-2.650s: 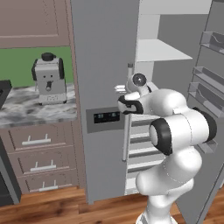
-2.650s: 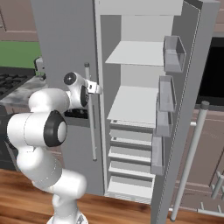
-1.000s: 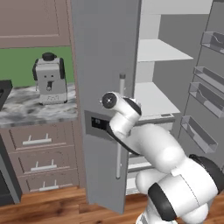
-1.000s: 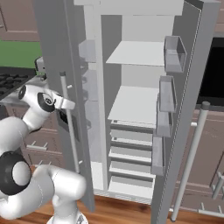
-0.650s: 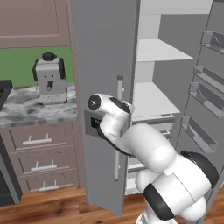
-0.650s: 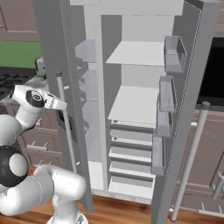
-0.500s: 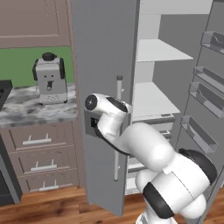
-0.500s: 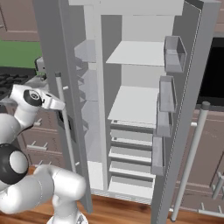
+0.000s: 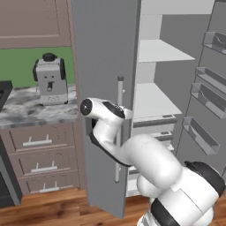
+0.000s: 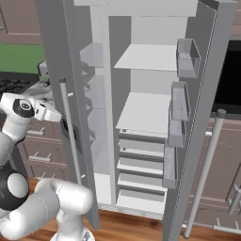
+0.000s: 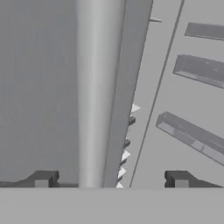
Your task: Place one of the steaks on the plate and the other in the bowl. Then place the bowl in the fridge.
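Kitchen: brown cabinets (image 9: 31, 26), green backsplash, wood floor, marble counter (image 9: 33, 114) with a grey coffee machine (image 9: 49, 79) on it.
Fridge (image 10: 141, 117): both doors stand open, white shelves and lower drawers bare; no bowl, plate or steaks visible from these cameras, so their position can't be given.
Left door (image 9: 103, 88): swung out towards the base, edge-on in hand view; probably heavy, rigid, hinged, so it should move on an arc only and won't flex.
Right door: open wide, door bins (image 10: 181, 101) along its inner face, long bar handle (image 10: 204, 174) on the outside.
Left door handle (image 9: 119, 128): long vertical bar, smooth and round, likely slippery under a light pinch; best hold is mid-height, fingers square across the bar.
Arm: reaches from the base to the left door, wrist level with the upper part of the handle.
Gripper (image 11: 111, 179): fingers spread wide; handle bar runs up between the two tips in hand view, no contact visible.
Bowl handling (judgement): presumably rigid, hard and light; rim pinch on one wall looks like the usable grasp, kept level so the steak stays in.
Placement target: middle shelf (image 10: 146, 110) is open and reachable-looking.
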Available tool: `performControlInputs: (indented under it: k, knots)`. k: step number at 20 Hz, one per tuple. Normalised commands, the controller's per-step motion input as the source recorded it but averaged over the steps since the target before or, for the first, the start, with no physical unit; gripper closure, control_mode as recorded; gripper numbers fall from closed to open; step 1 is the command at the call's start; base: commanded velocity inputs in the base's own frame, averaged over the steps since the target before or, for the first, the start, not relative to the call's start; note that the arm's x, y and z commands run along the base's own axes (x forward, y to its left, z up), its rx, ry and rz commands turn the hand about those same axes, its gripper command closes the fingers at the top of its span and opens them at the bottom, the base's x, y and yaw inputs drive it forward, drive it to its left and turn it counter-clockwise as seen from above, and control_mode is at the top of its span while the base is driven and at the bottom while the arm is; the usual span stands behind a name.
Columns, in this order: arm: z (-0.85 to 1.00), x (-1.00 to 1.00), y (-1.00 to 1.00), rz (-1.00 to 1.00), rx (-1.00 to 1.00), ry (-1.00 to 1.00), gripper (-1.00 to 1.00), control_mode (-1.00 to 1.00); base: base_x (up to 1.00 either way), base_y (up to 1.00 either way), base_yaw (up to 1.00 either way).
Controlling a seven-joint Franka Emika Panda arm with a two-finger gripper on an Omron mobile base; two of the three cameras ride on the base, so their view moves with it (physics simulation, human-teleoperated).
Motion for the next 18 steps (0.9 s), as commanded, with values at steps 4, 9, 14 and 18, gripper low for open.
performControlInputs:
  k: [4, 9, 14, 18]
  knots:
    - [0.00, -0.62, -0.13, 0.02, 0.00, 0.01, -1.00, -1.00, 0.00, 0.00, 0.00]
    - [0.00, -0.94, -0.81, 0.04, 0.21, -0.03, -1.00, -1.00, 0.00, 0.00, 0.00]
    - [0.00, -0.40, -1.00, -0.05, 0.44, -0.01, -1.00, -1.00, 0.00, 0.00, 0.00]
    - [-0.36, -0.07, -1.00, -0.13, 0.64, -0.04, -1.00, -1.00, 0.00, 0.00, 0.00]
